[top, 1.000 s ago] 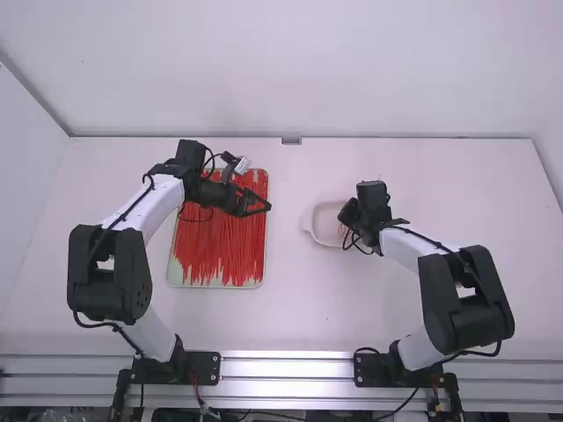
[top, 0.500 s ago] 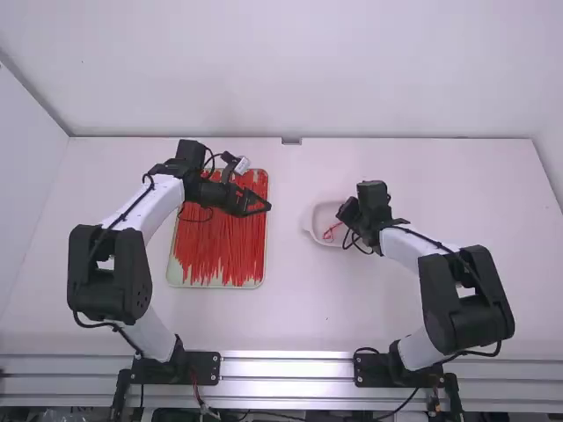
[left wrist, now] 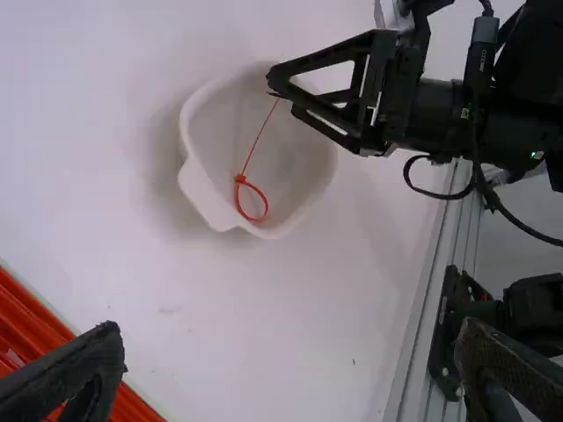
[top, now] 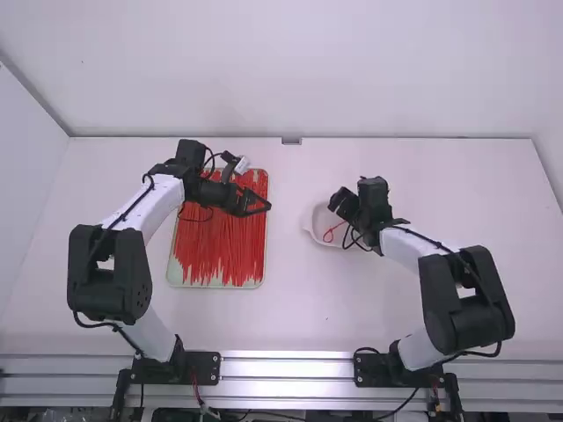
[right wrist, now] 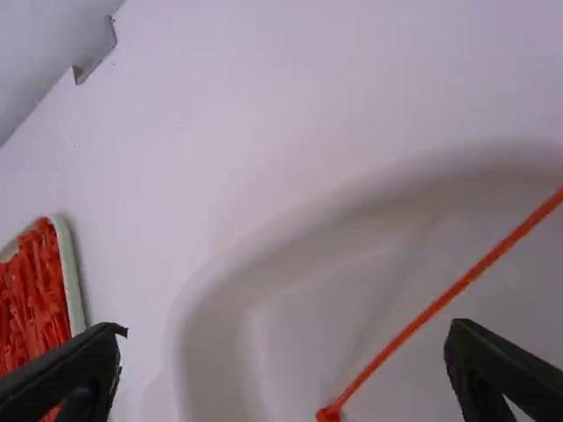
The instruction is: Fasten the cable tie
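Observation:
A white bowl (top: 314, 218) sits right of the table's middle and holds a red cable tie (top: 330, 231) fastened into a small loop with a long tail. The left wrist view gives the same loop (left wrist: 252, 199) lying in the bowl (left wrist: 201, 110). My right gripper (top: 337, 201) hangs open just above the bowl's far rim, holding nothing; its fingers (left wrist: 310, 63) stand spread over the tail. The tail (right wrist: 440, 301) crosses the bowl's inside (right wrist: 290, 281) in front of the right gripper (right wrist: 281, 378). My left gripper (top: 261, 206) is open above the tray's right edge.
A flat tray (top: 215, 283) at centre left holds a pile of loose red cable ties (top: 220, 242), also showing as red ties (left wrist: 22, 303) and red ties (right wrist: 31, 290) in the wrist views. Bare white table lies between tray and bowl. A metal rail (left wrist: 440, 264) runs along the front.
My right gripper let go of the looped tie, which now lies in the bowl, then rose and drew back toward the far rim. The left arm stayed still.

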Available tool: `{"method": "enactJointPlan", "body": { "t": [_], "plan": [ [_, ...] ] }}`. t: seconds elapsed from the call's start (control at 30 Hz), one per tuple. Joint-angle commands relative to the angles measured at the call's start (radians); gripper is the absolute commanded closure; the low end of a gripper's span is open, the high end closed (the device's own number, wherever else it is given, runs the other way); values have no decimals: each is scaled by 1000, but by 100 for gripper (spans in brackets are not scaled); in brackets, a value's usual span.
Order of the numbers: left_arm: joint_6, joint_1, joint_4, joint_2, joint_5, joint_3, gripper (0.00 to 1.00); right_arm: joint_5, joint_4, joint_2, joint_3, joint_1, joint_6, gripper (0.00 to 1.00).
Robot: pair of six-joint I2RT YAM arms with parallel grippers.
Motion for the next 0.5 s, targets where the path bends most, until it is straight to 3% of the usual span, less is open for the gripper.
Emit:
{"method": "enactJointPlan", "body": {
  "t": [0.0,0.47],
  "plan": [
    [11,0,-2,-11,14,21,1,-13,-5,-79,23,-5,-58,1],
    [6,8,-13,-13,-42,84,1,6,-288,-469,23,-5,-172,1]
  ]
}}
